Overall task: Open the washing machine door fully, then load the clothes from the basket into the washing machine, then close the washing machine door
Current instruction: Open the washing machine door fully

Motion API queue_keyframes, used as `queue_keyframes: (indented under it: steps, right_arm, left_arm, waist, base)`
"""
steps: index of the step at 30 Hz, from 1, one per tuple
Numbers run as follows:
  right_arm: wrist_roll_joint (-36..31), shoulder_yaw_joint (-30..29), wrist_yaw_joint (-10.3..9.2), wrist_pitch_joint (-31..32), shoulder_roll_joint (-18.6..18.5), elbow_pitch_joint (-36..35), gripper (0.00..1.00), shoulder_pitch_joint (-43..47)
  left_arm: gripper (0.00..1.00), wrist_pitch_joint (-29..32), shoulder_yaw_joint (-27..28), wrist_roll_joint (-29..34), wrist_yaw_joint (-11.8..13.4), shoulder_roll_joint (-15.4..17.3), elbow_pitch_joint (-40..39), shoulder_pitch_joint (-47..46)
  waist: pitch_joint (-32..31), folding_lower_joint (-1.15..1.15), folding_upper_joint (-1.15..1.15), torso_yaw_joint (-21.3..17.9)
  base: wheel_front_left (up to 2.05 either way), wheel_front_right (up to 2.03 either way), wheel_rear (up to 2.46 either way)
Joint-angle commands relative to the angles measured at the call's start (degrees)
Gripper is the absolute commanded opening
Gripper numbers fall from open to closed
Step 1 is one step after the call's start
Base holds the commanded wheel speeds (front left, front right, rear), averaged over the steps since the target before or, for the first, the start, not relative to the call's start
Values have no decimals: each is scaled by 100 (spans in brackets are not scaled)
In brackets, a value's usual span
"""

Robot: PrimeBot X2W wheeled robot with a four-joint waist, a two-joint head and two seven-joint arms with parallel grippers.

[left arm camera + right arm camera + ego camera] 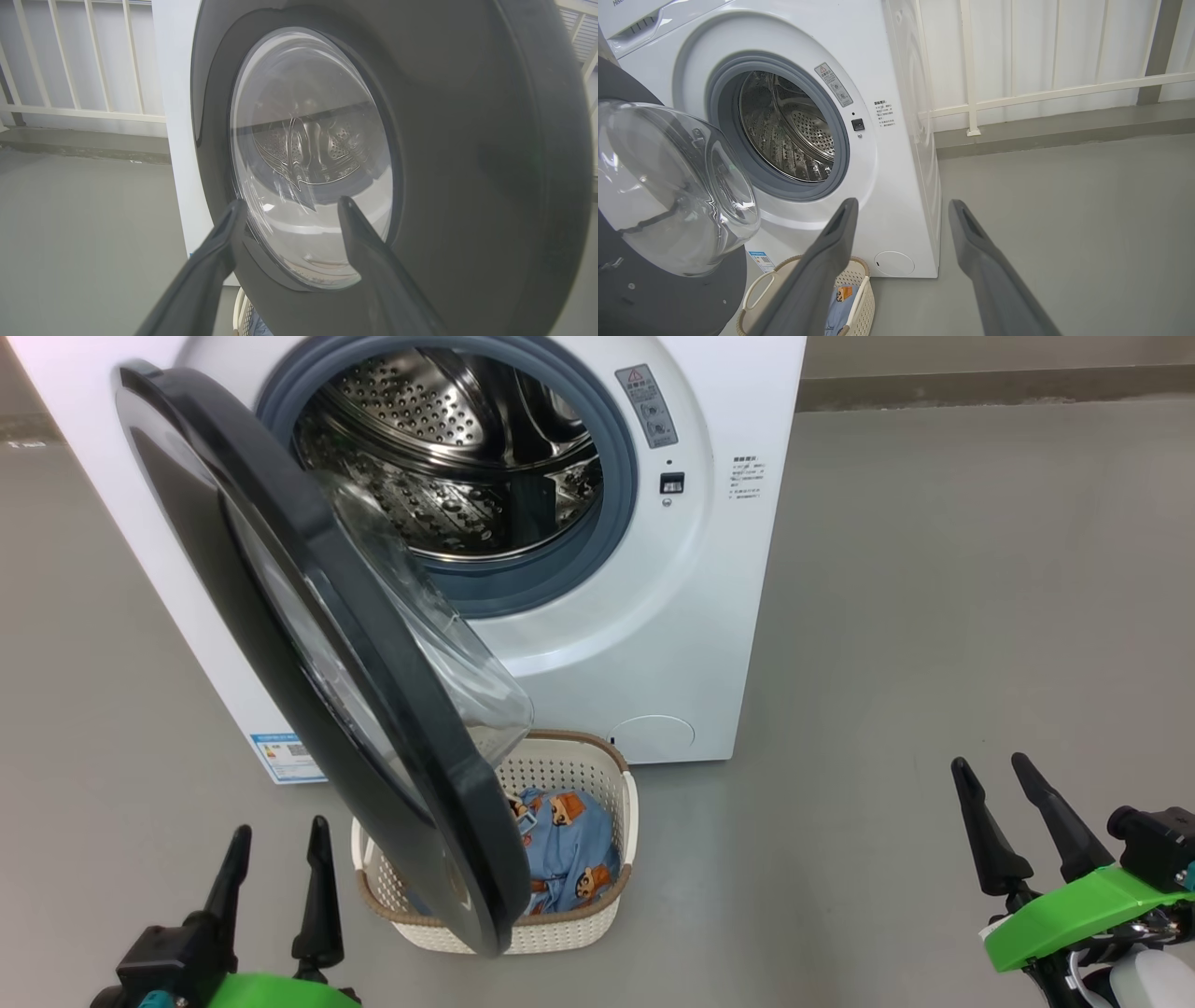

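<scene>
The white washing machine [653, 616] stands ahead with its steel drum [457, 457] exposed. Its black-rimmed door [308, 644] hangs partly open, swung out over the basket [560, 933] on the floor. Light blue clothes [565, 845] with orange figures lie in the basket. My left gripper [277, 845] is open, low at the left, just outside the door's outer face [467, 140]. My right gripper [994, 775] is open at the far right, well clear of the machine [896, 186]. The right wrist view shows the door's glass bowl [668, 186] and the basket [859, 289].
Grey floor [934, 616] spreads wide to the right of the machine. A white railing [1017, 93] and wall run behind it. A small blue label [285, 756] sits low on the washer's front.
</scene>
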Motion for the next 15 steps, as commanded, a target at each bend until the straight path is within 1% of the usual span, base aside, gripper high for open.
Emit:
queue_keyframes:
  steps: [1, 13, 14, 15]
  right_arm:
    - [-24, 99, 9, -70, -71, -128, 100, 48]
    - [-22, 81, 9, -70, -24, -116, 100, 43]
    - [-24, 77, 9, -70, -23, -116, 100, 44]
    - [-24, 75, 9, -70, -21, -116, 100, 45]
  left_arm:
    - [100, -36, 163, 18, 29, 94, -141, -155]
    - [100, -36, 143, -20, 49, 119, -154, -182]
    - [68, -36, 141, -25, 51, 118, -158, -183]
    - [49, -36, 140, -29, 52, 118, -163, -186]
  waist:
    - [3, 0, 0, -1]
    - [27, 0, 0, 3]
    - [28, 0, 0, 5]
    - [27, 0, 0, 8]
  base:
    - [0, 0, 0]
    - [0, 0, 0]
    - [0, 0, 0]
    - [0, 0, 0]
